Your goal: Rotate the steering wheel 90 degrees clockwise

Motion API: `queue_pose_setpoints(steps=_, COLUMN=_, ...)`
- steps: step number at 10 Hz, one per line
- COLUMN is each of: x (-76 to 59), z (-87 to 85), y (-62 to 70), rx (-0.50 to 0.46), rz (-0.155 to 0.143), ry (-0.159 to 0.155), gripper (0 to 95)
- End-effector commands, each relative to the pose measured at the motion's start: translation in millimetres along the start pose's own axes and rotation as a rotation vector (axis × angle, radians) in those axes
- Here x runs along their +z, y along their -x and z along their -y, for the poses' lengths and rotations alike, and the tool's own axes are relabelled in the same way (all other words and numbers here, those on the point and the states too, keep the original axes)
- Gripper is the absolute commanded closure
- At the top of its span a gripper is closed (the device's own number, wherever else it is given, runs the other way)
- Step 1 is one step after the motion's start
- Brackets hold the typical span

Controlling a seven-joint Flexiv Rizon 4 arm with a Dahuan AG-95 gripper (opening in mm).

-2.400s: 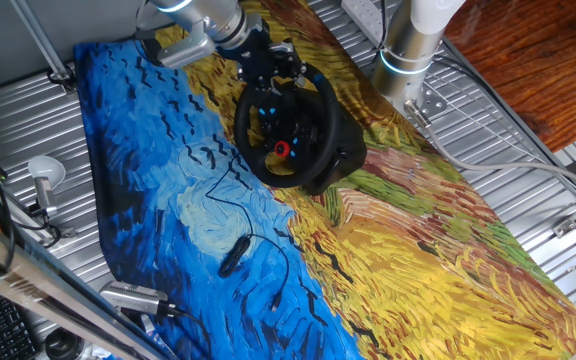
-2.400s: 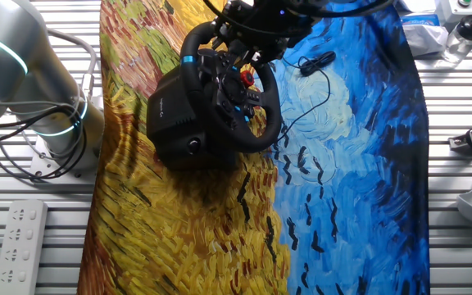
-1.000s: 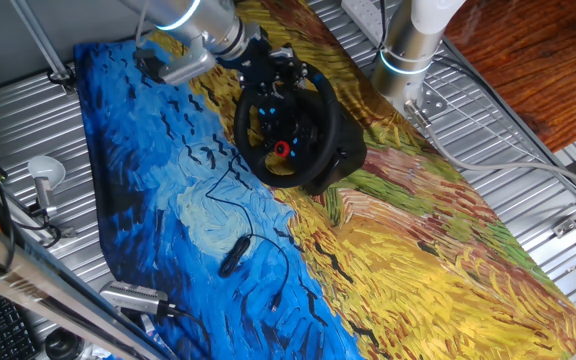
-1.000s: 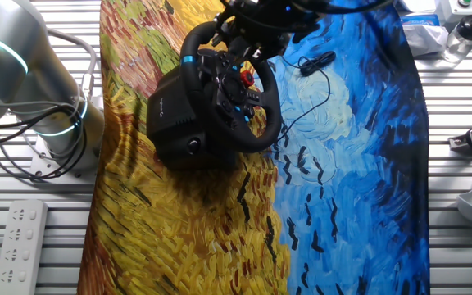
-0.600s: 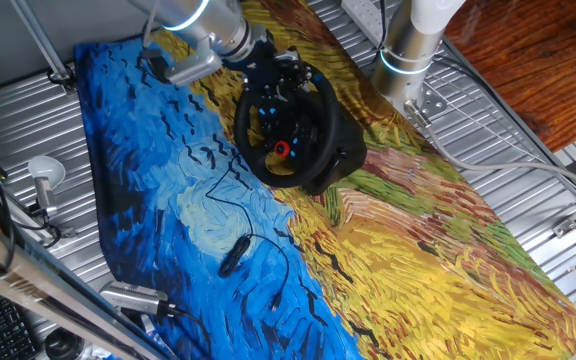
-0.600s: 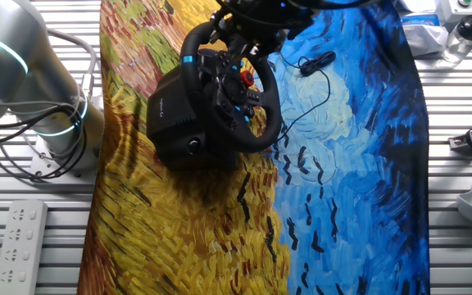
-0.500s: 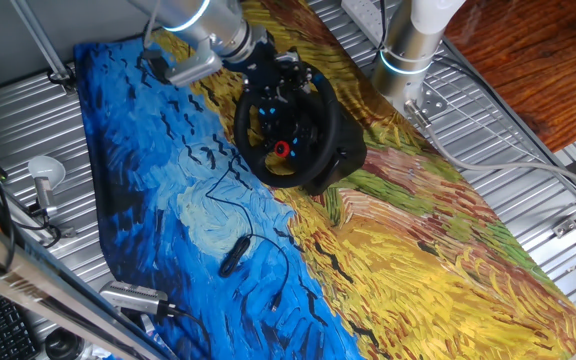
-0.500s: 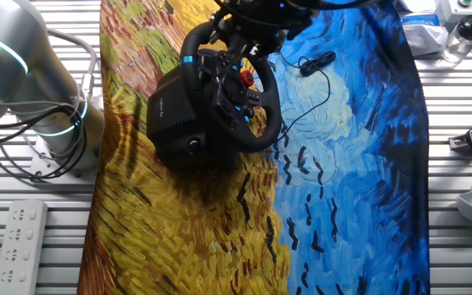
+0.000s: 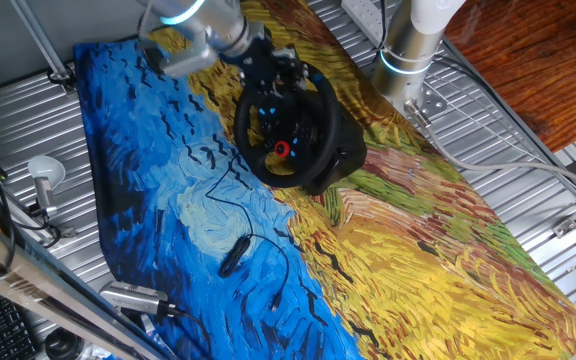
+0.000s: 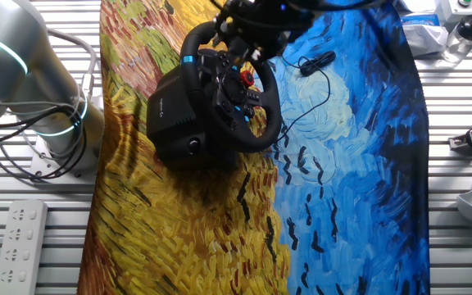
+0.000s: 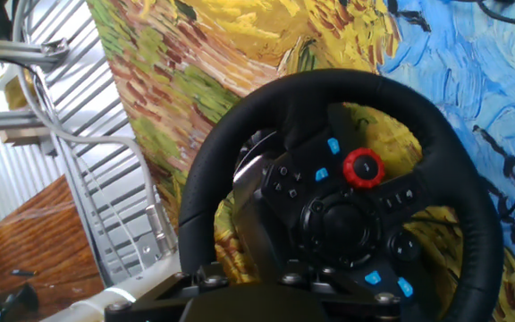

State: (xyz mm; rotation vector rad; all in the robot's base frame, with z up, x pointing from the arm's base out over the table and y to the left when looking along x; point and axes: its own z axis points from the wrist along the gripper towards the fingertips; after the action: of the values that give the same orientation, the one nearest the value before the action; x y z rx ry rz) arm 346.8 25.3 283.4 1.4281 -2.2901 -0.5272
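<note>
one black steering wheel [image 9: 290,128] on a bulky black base [image 10: 174,111], standing on a painted cloth [image 9: 388,240] of blue and yellow swirls, rim tilted up and facing the blue half. red knob [image 11: 362,168] on the hub, with small blue-lit buttons [image 11: 333,146] beside it; in the hand view, knob up and to the right of the hub's middle. seen close in that view: thick rim filling most of the frame, yellow cloth behind it, metal slats and a white arm column at the left edge.

black gripper [image 9: 271,62] at the top of the rim, at the far edge of the wheel in one fixed view, reaching in from the silver arm [image 9: 193,22] at the top left. same gripper [image 10: 248,29] in the other fixed view, over the wheel's upper edge, dark against dark. touching or pressed around the rim there, but fingers lost against the black wheel: cannot tell how far apart, nor whether closed on the rim. only a dark strip of the hand's body along the bottom of the hand view, fingertips not made out.

small black cabled device [image 9: 233,256] lying on the blue part of the cloth, well apart from the wheel, thin cable [image 9: 230,200] looping back toward it. white power strip [image 10: 19,238] on the metal slats beside the yellow edge.
</note>
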Motion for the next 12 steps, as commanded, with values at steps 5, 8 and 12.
queue_pose_setpoints(steps=5, x=2.2, z=7.3, y=-4.3, rx=0.168, rz=0.048, ry=-0.071, gripper=57.0)
queue_pose_setpoints(steps=8, x=2.0, z=6.9, y=-3.9, rx=0.289, rz=0.065, ry=-0.074, gripper=57.0)
queue_pose_setpoints(steps=12, x=0.9, z=8.3, y=-7.4, rx=0.414, rz=0.084, ry=-0.081, gripper=57.0)
